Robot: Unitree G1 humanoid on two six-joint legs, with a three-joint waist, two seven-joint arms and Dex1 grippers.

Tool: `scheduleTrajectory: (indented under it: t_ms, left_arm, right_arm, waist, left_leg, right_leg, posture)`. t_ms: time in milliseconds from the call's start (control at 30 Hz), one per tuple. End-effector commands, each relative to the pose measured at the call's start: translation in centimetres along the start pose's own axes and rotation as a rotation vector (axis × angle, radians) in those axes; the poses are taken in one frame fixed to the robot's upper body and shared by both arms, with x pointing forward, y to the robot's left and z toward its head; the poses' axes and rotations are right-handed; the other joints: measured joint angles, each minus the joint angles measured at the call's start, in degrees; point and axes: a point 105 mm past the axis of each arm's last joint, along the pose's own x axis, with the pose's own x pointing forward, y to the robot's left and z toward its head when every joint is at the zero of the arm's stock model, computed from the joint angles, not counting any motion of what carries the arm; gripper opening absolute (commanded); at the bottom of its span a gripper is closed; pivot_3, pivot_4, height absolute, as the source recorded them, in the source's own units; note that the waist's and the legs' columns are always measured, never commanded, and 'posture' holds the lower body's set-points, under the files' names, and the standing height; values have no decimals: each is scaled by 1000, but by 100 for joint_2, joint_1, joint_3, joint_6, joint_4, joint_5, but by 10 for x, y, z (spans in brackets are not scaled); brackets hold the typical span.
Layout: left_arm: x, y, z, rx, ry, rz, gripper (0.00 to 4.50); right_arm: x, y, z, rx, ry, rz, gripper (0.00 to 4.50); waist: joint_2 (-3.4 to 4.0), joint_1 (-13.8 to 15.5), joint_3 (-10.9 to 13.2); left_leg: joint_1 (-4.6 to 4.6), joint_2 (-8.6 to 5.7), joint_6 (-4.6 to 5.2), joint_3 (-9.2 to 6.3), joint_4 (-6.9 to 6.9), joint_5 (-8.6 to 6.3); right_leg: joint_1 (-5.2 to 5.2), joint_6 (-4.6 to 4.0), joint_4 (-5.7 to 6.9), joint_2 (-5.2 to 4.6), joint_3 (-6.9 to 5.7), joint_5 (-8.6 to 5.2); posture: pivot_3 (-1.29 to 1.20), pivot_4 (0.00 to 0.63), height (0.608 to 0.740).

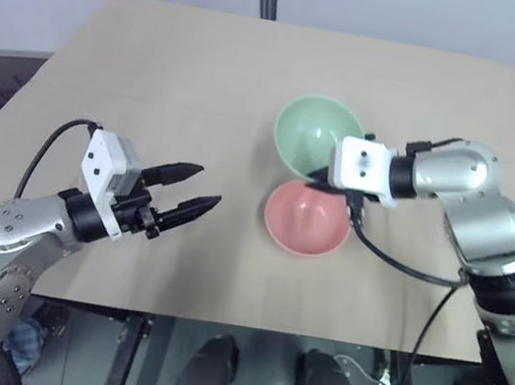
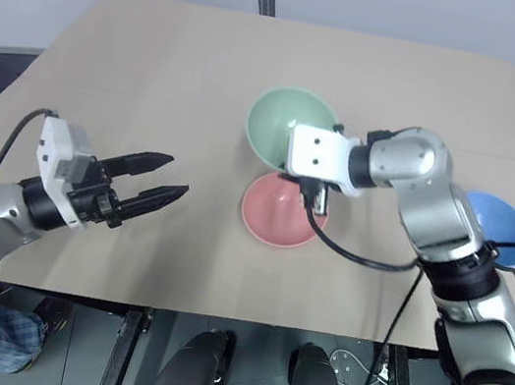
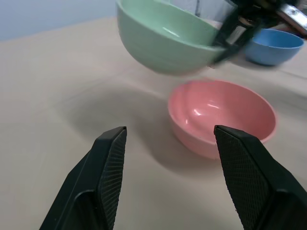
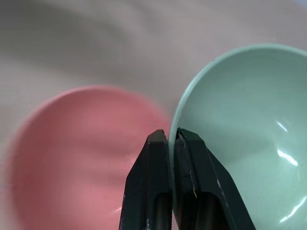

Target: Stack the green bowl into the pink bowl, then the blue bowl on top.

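Observation:
My right gripper [image 4: 170, 134] is shut on the near rim of the green bowl [image 1: 314, 128], one finger inside and one outside. The bowl hangs tilted above the table, just behind and partly over the pink bowl [image 1: 305, 221]. That pink one rests upright on the table well back from its front edge, with nothing in it. At the far right, half hidden behind my right arm, sits the blue bowl [image 2: 496, 225]. My left gripper [image 1: 207, 187] is open with nothing between its fingers, and it points across the table toward the pink bowl from a hand's width to its left.
The bowls are on a tan table [image 1: 210, 65] whose front edge runs well in front of the pink bowl. A black cable [image 1: 404, 266] loops from my right wrist over the table's front right part.

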Motion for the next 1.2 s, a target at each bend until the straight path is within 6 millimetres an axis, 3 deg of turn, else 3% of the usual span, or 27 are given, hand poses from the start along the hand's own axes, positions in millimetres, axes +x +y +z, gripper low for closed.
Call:
scheduleTrajectory:
  t_ms: [33, 167, 267, 400, 667, 833, 1000, 1200]
  left_arm:
    - [6, 0, 4, 46, 1, -58, 3079]
    - [13, 3, 5, 52, -2, -104, 3079]
    - [17, 5, 4, 56, -2, -123, 3079]
    - [22, 5, 4, 58, -6, -146, 3079]
    - [31, 5, 8, 78, -26, -193, 3079]
    - [40, 0, 19, 84, -68, -250, 3079]
    - [52, -10, 21, 86, -95, -361, 3079]
    - [69, -20, 33, 105, -137, -489, 3079]
  right_arm:
    - [-10, 29, 16, -72, -24, 106, 27]
    - [-14, 54, 26, -66, -47, 199, 27]
    - [-16, 58, 32, -57, -61, 214, 1071]
    - [-17, 49, 29, -17, -31, 134, 2905]
    - [-46, 24, 4, 115, 57, -58, 2905]
    - [-84, 21, -47, 277, 241, -202, 2905]
    - [-143, 36, -125, 489, 578, -390, 2905]
    - [-171, 52, -155, 700, 698, -568, 2905]
  waist:
    - [0, 9, 0]
    - [0, 15, 2]
    - [-1, 13, 1]
    - [-2, 40, 2]
    - [-4, 102, 2]
    - [-8, 150, 4]
    - [-7, 152, 5]
    - [-9, 98, 7]
  left_leg:
    - [0, 1, 0, -2, 0, 0]
    - [-1, 1, 0, 1, 0, 0]
    - [3, 2, 0, -2, 2, 0]
    - [2, 2, 0, -3, 8, 0]
    - [-3, -1, 0, -4, 8, 0]
    - [-6, -5, 0, -5, 10, 0]
    - [-5, -6, 1, 1, 11, 0]
    - [0, -2, 1, 3, 15, 1]
  right_leg:
    - [0, 0, 0, 0, -1, 0]
    - [0, 0, -3, 0, -1, 0]
    - [2, 1, 0, 2, -2, 0]
    - [5, 1, -1, 2, -4, 0]
    - [5, 1, -4, -1, -6, 0]
    - [6, 1, -6, -4, -9, 0]
    - [8, 1, -5, -6, -5, -1]
    - [10, 2, 3, 0, -3, 0]
  posture:
    - [0, 150, 740]
    - [0, 150, 740]
    - [0, 150, 740]
    - [0, 150, 740]
    - [0, 150, 740]
    - [0, 150, 740]
    - [0, 150, 740]
    - [0, 150, 740]
